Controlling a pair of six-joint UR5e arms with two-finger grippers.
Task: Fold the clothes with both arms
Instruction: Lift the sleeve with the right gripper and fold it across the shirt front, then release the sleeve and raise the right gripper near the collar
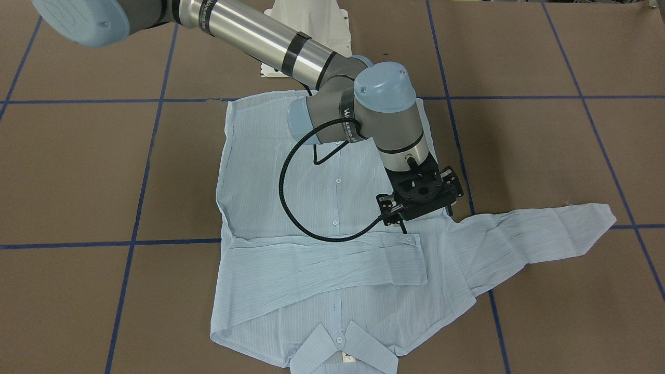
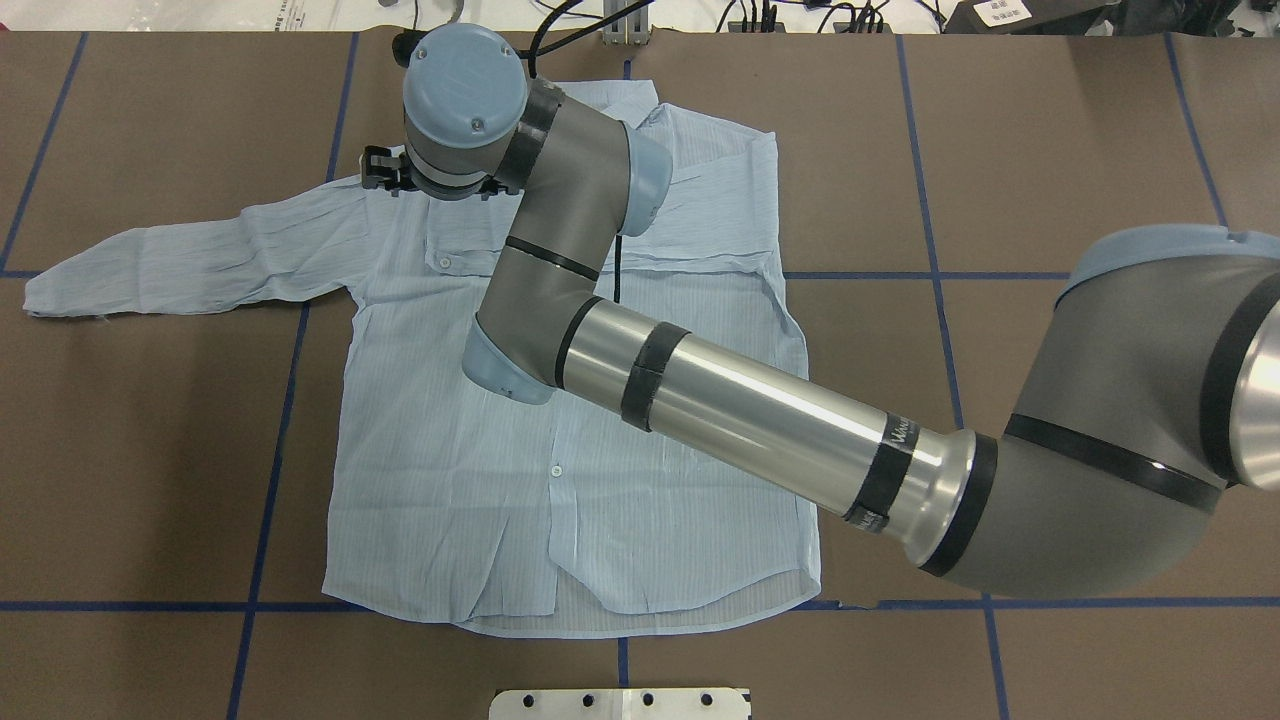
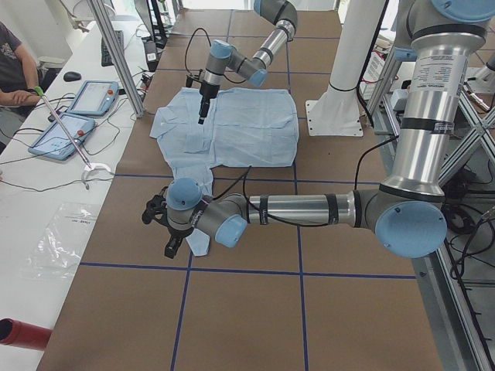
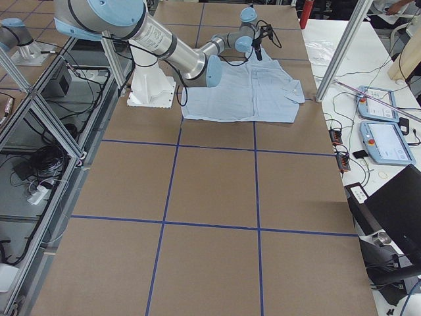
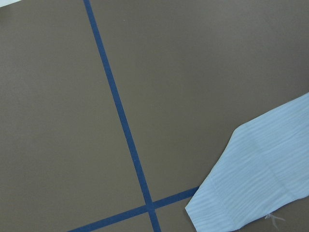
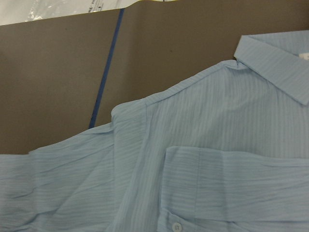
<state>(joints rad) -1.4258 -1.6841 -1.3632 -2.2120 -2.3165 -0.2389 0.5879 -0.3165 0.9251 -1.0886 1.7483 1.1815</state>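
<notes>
Light-blue and thinly striped, the shirt lies flat, front up and buttoned, on the brown paper-covered table. Its collar is on the side away from the robot and its hem is toward the robot's base. One sleeve is folded across the chest, and its buttoned end lies near the shoulder on the robot's left side. The other sleeve stretches straight out to the robot's left, crossing a line of blue tape.

The right arm reaches across the shirt from the robot's right. The right gripper points down over that left shoulder, just beside the end of the folded sleeve. Its wrist camera shows the shoulder seam, a collar tip and the sleeve-end button. In the other views it stands wide open, but whether its tips touch the cloth cannot be told.

The left gripper shows only in the left-side view, well above the table beside the end of the outstretched sleeve. Its wrist camera sees the cuff lying flat near a crossing of tape lines. This gripper is wide open too.
</notes>
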